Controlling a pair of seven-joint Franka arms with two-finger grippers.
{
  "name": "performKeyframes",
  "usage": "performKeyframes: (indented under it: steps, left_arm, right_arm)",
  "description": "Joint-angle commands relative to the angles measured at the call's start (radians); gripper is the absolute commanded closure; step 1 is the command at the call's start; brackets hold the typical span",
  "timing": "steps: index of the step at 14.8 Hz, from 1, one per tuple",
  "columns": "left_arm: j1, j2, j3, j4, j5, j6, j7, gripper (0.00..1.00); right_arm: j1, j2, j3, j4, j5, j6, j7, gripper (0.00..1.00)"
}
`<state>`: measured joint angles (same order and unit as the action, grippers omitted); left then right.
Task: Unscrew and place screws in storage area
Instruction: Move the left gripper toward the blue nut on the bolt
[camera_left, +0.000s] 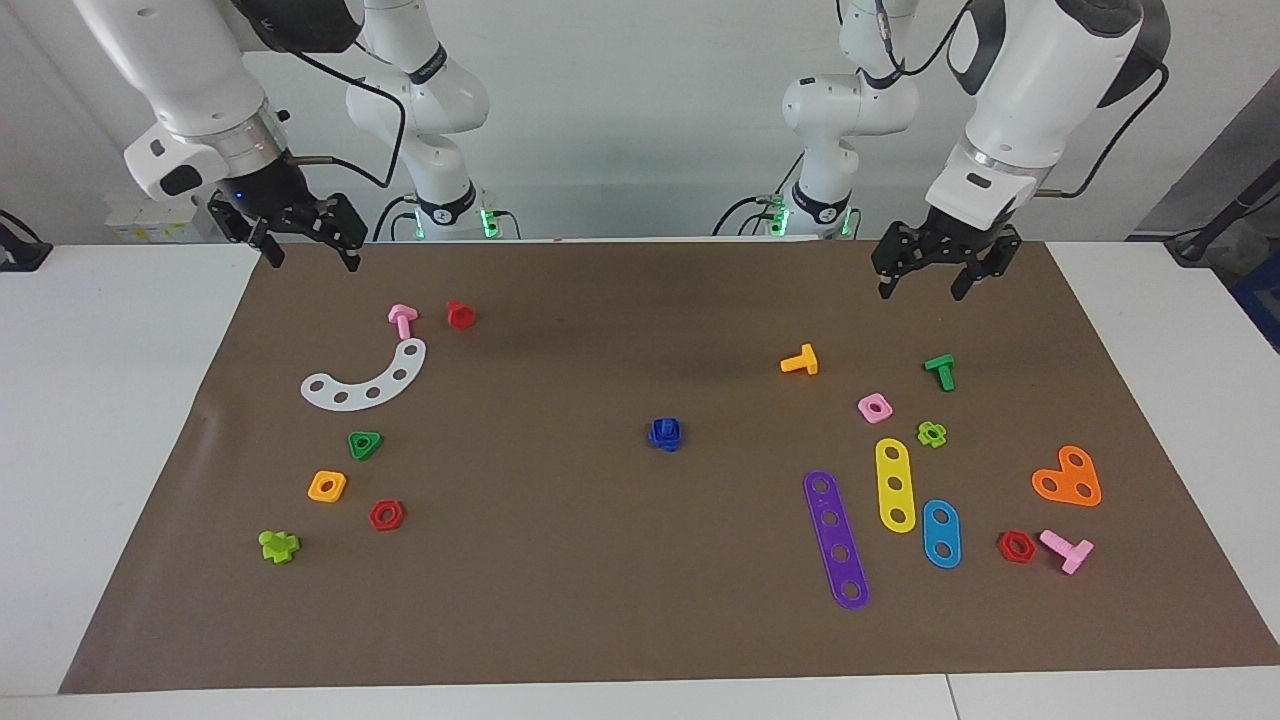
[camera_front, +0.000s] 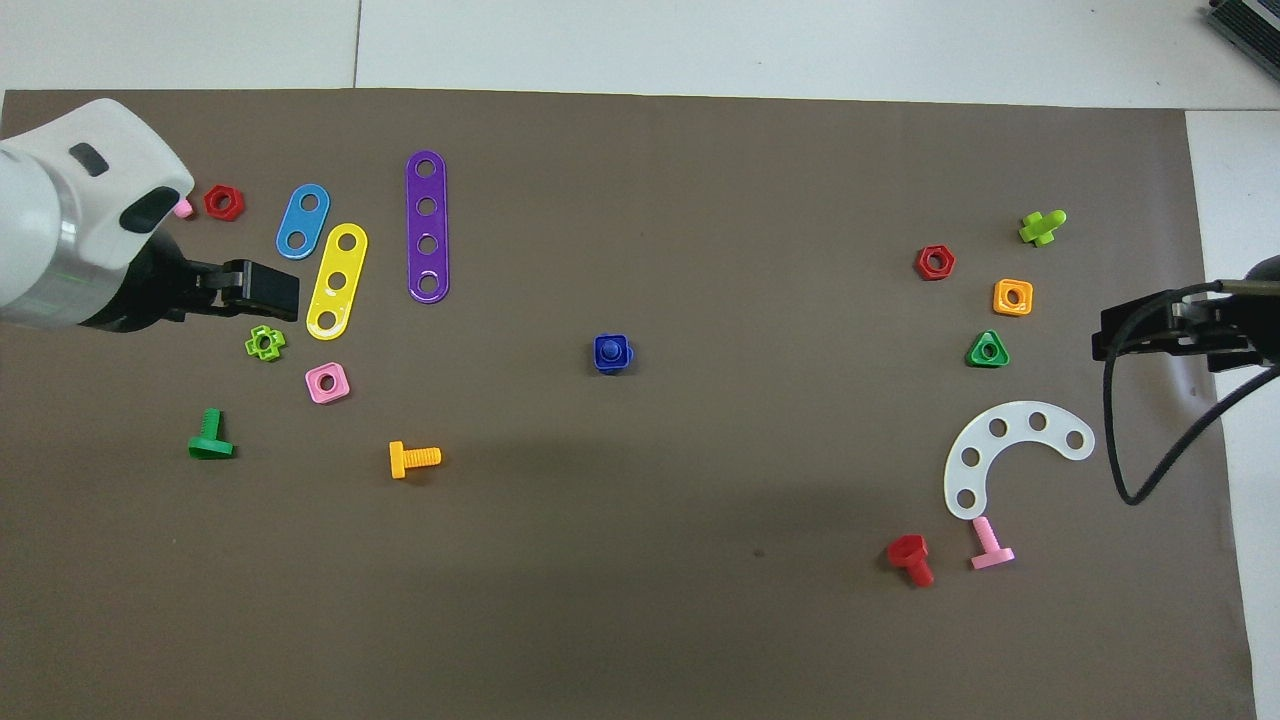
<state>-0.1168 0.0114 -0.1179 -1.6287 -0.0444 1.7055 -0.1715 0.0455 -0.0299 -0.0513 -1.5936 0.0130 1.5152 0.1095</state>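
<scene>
Dark-blue screw (camera_left: 665, 434) mid-mat, shank axis upright, pointing up

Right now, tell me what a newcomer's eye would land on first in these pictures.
The dark-blue bolt lies alone in the middle of the brown mat, apart from everything else. Bright toy parts cluster at either end: a purple four-hole strip and an orange heart plate toward the left arm's end, a white curved strip toward the right arm's end. The left gripper and right gripper hang open high over the mat's two ends, holding nothing.
</scene>
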Motion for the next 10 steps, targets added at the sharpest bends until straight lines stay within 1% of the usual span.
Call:
performKeyframes:
  steps: [1, 3, 5, 7, 8, 10]
  left_arm:
    - [-0.104, 0.053, 0.012, -0.013, -0.009, 0.080, -0.138, 0.00]
    - [-0.165, 0.112, 0.014, -0.002, -0.008, 0.118, -0.199, 0.00]
    - [-0.223, 0.166, 0.014, -0.003, -0.003, 0.201, -0.293, 0.00]
    - [-0.241, 0.186, 0.012, -0.011, -0.002, 0.261, -0.321, 0.00]
    - [-0.257, 0.212, 0.014, -0.004, -0.002, 0.269, -0.329, 0.00]
    - [-0.299, 0.267, 0.015, -0.002, 0.006, 0.337, -0.362, 0.01]
  right_arm:
    - [-0.010, -0.015, 0.007, -0.012, 0.012, -0.010, -0.024, 0.00]
    - [-0.010, -0.015, 0.007, -0.012, 0.012, -0.010, -0.024, 0.00]
    - [-0.010, -0.015, 0.007, -0.012, 0.012, -0.010, -0.024, 0.00]
    - [-0.010, -0.015, 0.007, -0.012, 0.012, -0.010, -0.024, 0.00]
    - [-0.010, -0.015, 0.007, -0.012, 0.012, -0.010, -0.024, 0.00]
    - [-0.010, -0.015, 0.007, -0.012, 0.012, -0.010, -0.024, 0.00]
